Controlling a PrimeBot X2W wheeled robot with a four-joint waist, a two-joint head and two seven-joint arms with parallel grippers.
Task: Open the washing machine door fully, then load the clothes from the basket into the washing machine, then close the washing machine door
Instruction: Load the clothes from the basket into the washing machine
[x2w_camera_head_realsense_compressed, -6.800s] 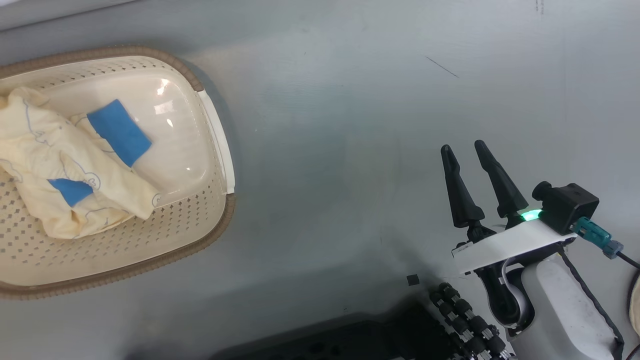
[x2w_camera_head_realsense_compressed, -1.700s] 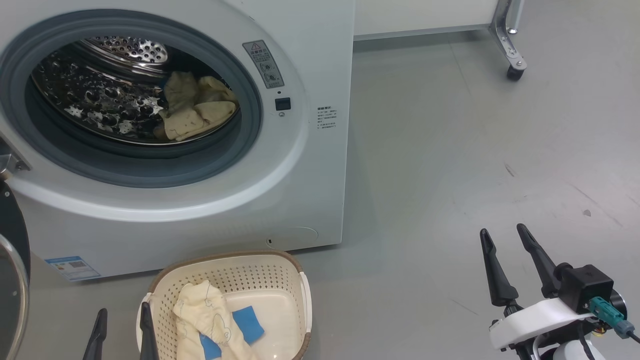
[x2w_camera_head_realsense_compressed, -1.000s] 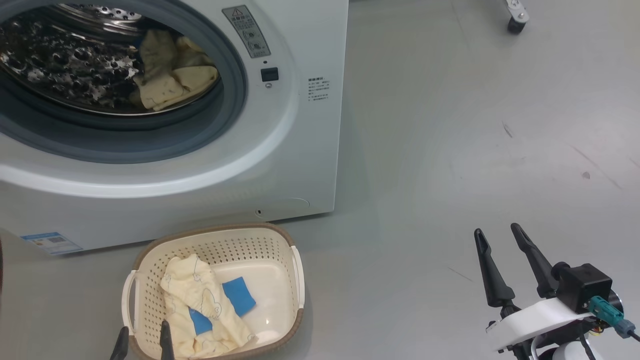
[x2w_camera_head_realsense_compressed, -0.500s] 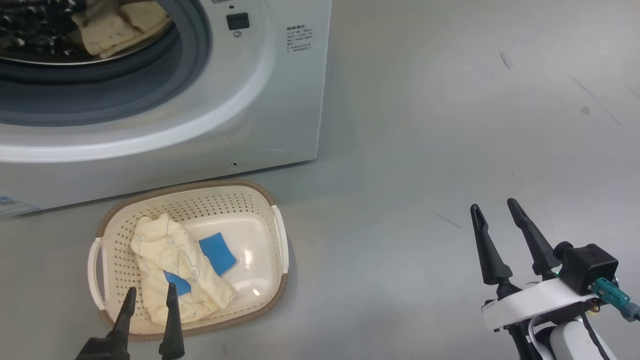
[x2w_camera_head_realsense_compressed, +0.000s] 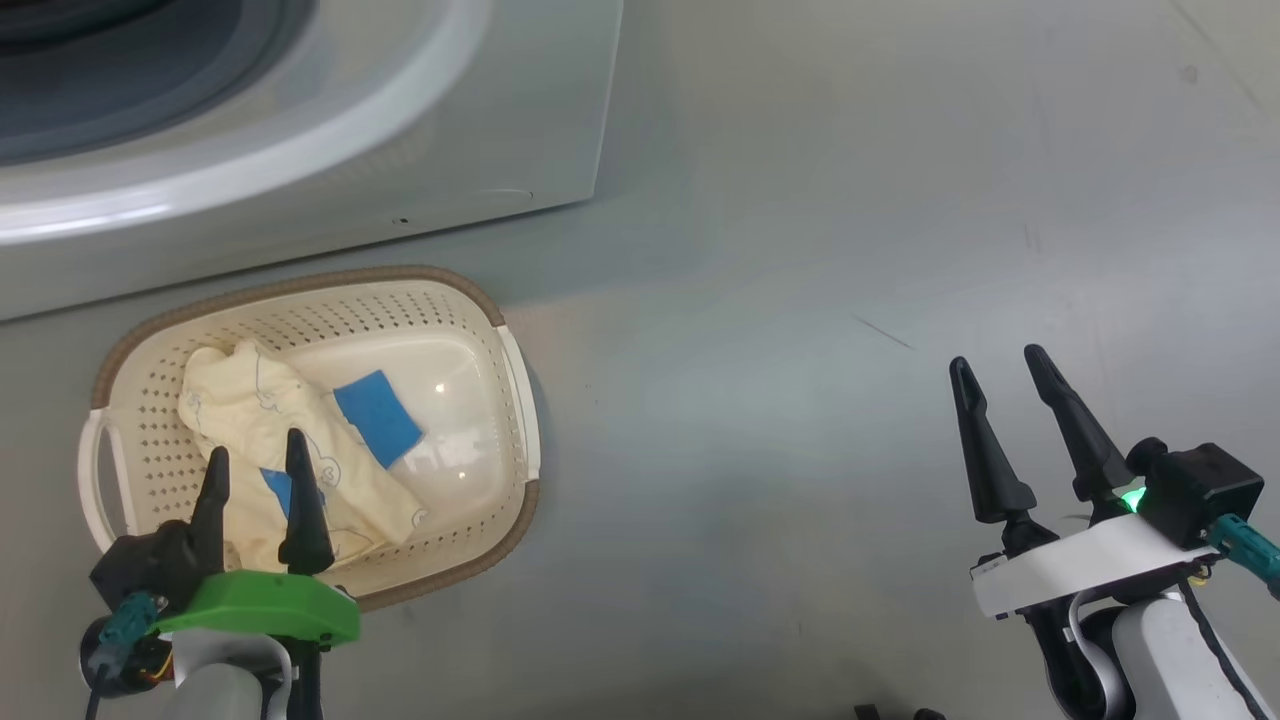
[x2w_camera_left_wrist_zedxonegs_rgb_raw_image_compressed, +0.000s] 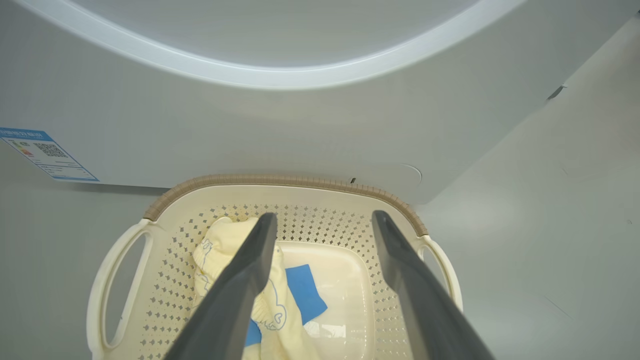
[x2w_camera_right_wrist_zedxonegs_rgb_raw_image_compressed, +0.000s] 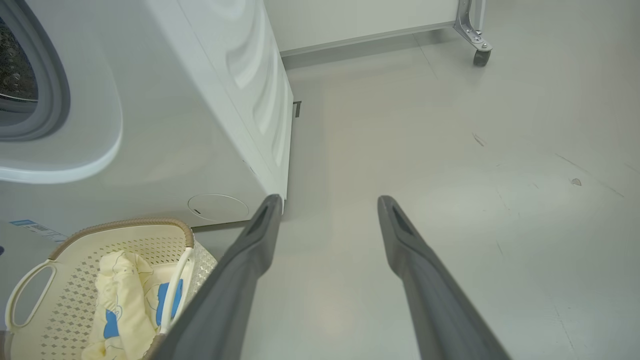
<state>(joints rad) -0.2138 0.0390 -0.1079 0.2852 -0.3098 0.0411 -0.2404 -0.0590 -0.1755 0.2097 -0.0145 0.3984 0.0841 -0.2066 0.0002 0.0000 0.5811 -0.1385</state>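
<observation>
The cream basket (x2w_camera_head_realsense_compressed: 300, 300) (x2w_camera_left_wrist_zedxonegs_rgb_raw_image_compressed: 280, 182) (x2w_camera_right_wrist_zedxonegs_rgb_raw_image_compressed: 125, 225) stands on the floor just in front of the white washing machine (x2w_camera_head_realsense_compressed: 300, 130) (x2w_camera_left_wrist_zedxonegs_rgb_raw_image_compressed: 300, 125) (x2w_camera_right_wrist_zedxonegs_rgb_raw_image_compressed: 200, 100). In it lie the pale yellow clothes (x2w_camera_head_realsense_compressed: 250, 410) (x2w_camera_left_wrist_zedxonegs_rgb_raw_image_compressed: 225, 245) (x2w_camera_right_wrist_zedxonegs_rgb_raw_image_compressed: 120, 295) with a blue cloth piece (x2w_camera_head_realsense_compressed: 377, 417) (x2w_camera_left_wrist_zedxonegs_rgb_raw_image_compressed: 302, 295). My left gripper (x2w_camera_head_realsense_compressed: 255, 465) (x2w_camera_left_wrist_zedxonegs_rgb_raw_image_compressed: 322, 222) hangs open over the basket's near side, above the clothes, with nothing between its fingers. My right gripper (x2w_camera_head_realsense_compressed: 995, 362) (x2w_camera_right_wrist_zedxonegs_rgb_raw_image_compressed: 327, 202) is open over bare floor far to the right. The washing machine door is out of view.
Grey floor (x2w_camera_head_realsense_compressed: 800, 300) stretches to the right of the machine and basket. A blue label (x2w_camera_left_wrist_zedxonegs_rgb_raw_image_compressed: 45, 152) sits at the machine's lower left corner. A white cabinet on a metal caster leg (x2w_camera_right_wrist_zedxonegs_rgb_raw_image_compressed: 475, 40) stands at the far back.
The head camera has tipped down, so the drum has left the picture and the basket sits higher. My left gripper has come further into view over the basket. The right gripper has risen.
</observation>
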